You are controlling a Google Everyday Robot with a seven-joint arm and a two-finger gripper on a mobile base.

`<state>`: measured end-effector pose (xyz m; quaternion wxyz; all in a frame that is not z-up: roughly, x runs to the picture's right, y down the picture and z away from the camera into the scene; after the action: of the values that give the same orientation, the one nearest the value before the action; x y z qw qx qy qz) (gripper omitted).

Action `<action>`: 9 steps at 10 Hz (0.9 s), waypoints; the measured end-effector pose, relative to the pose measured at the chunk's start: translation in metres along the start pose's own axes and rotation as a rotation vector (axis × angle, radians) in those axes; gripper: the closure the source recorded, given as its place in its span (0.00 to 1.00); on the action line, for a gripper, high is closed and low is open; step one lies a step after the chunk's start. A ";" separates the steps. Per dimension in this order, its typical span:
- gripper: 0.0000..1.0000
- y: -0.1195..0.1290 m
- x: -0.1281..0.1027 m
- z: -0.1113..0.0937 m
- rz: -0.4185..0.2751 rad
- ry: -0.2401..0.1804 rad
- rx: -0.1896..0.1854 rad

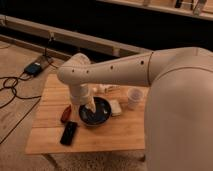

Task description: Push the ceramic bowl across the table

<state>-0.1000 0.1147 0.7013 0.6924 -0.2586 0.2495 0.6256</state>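
Glazed ceramic, dark blue-black and glossy: ceramic bowl [102, 116], round and shallow, near the middle of the table [117, 136], a little left of centre in the camera view. Largest of the items on the wooden planks.

Probably rigid and fairly weighty for its width, so likely to slide as one piece rather than flex or tip. Slick on the glaze, hence prone to slipping off a point contact or spinning if pressed off-centre. Brittle too; would likely chip or break if sent over an edge. Best taken by a push low on the wall or from inside against the rim, in line with its centre, not by a lift.

Gripper [90, 106] well above the rear-left part of the bowl. Cannot tell whether open or closed.

Crowded on two sides. Just right of the bowl, touching or nearly so, a small white block [115, 107]; beyond it a white cup [134, 96]. Left of the bowl, a small red object [65, 113]; nearer the front left, a flat black slab [69, 133]. Widest open wood toward the front right of the view. Front edge not far off, so calls for a slow, short stroke.
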 end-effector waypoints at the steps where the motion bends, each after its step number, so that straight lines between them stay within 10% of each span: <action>1: 0.35 -0.003 0.005 0.004 -0.005 0.009 0.016; 9: 0.35 -0.045 0.027 0.068 0.115 0.098 0.015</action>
<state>-0.0509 0.1761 0.7361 0.6443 -0.2688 0.3023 0.6490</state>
